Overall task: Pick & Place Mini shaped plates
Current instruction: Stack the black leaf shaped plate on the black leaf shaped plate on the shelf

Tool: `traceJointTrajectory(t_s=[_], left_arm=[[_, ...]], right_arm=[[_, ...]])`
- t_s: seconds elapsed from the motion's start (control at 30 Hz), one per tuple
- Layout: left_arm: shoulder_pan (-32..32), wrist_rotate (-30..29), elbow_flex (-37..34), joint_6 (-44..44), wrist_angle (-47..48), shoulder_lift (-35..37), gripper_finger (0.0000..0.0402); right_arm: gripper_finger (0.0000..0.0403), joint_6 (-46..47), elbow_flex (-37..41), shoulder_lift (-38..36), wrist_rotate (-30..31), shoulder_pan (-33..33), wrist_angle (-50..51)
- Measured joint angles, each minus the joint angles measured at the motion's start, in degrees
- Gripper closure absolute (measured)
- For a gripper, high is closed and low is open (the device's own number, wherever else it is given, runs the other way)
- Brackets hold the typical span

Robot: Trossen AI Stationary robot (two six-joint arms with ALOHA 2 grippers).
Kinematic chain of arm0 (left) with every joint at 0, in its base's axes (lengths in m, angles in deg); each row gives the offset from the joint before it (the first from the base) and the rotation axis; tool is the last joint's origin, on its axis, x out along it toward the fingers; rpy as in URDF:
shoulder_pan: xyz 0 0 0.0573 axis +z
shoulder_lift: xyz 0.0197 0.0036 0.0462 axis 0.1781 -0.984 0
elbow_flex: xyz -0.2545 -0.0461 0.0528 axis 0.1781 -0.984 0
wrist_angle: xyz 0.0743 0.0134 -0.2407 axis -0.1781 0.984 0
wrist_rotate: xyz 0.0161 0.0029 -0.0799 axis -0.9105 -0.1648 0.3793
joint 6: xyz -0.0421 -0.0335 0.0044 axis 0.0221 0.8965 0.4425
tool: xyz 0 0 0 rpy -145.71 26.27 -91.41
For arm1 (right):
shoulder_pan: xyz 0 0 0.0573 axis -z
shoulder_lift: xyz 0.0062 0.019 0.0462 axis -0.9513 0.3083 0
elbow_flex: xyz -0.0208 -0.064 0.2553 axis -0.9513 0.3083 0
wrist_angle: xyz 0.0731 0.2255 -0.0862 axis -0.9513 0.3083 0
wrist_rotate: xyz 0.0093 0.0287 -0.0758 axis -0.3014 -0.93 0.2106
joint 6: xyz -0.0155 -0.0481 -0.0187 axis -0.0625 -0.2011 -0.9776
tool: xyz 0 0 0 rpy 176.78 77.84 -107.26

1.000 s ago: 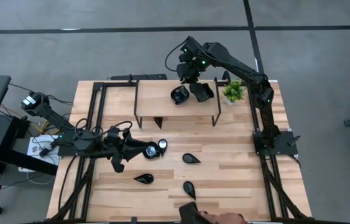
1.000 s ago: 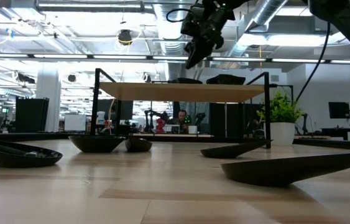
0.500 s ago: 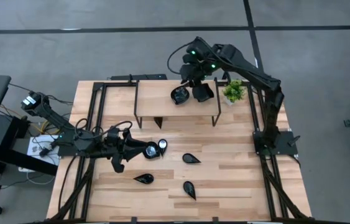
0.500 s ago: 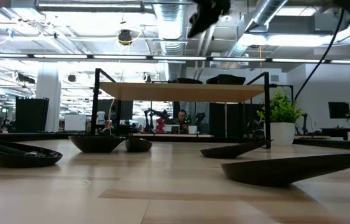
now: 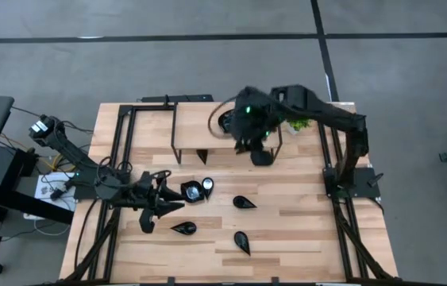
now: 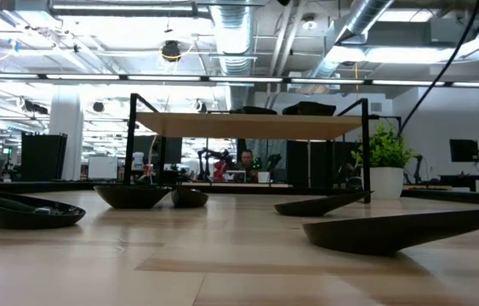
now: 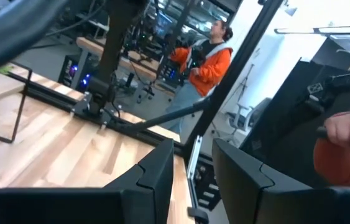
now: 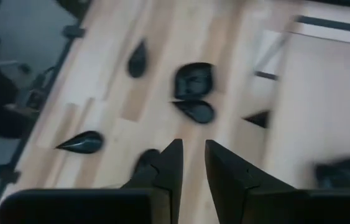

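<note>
Several mini shaped plates, small glossy black dishes, lie on the wooden table: a square one (image 5: 192, 191) with a small one (image 5: 207, 185) beside it, and teardrop ones (image 5: 244, 202) (image 5: 183, 228) (image 5: 241, 241). Two more plates sit on the raised shelf (image 5: 195, 123). My right gripper (image 5: 260, 153) hangs high over the shelf's near edge, slanting down, its fingers (image 8: 193, 168) a narrow gap apart with nothing between them. My left gripper (image 5: 177, 205) stands level just left of the square plate, open and empty (image 7: 193, 180).
A small green potted plant (image 6: 384, 166) stands at the shelf's right end. Black frame rails run along the table's left (image 5: 120, 159) and right (image 5: 330, 159) sides. Beyond the table a person in an orange top (image 7: 209, 59) shows in the left wrist view.
My right gripper has swung from above the shelf's far side toward the table's near edge and risen, leaving the low view; the plates on the shelf stay put. My left gripper has turned a little toward the near edge, away from the square plate. A person's hand at the near edge has withdrawn.
</note>
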Motion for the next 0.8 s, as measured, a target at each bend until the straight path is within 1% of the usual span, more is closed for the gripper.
traceJointTrajectory(t_s=[0.27,0.43,0.67,0.8], left_arm=[[0.1,-0.1,0.0,1.6,-0.4,0.0,0.0289],[2.7,0.3,0.0,8.0,-0.7,-0.9,0.0289],[6.4,5.8,0.0,8.6,0.0,-7.0,0.0289],[8.7,8.6,0.0,6.5,3.9,-8.0,0.0289]], right_arm=[[0.0339,5.8,2.5,0.7,2.4,-8.9,-1.3],[0.0339,7.8,4.7,0.8,2.6,-12.6,-0.2],[0.0339,11.7,10.4,0.0,2.5,-16.1,-0.5],[0.0339,14.3,16.1,-1.3,2.5,-17.4,-1.3]])
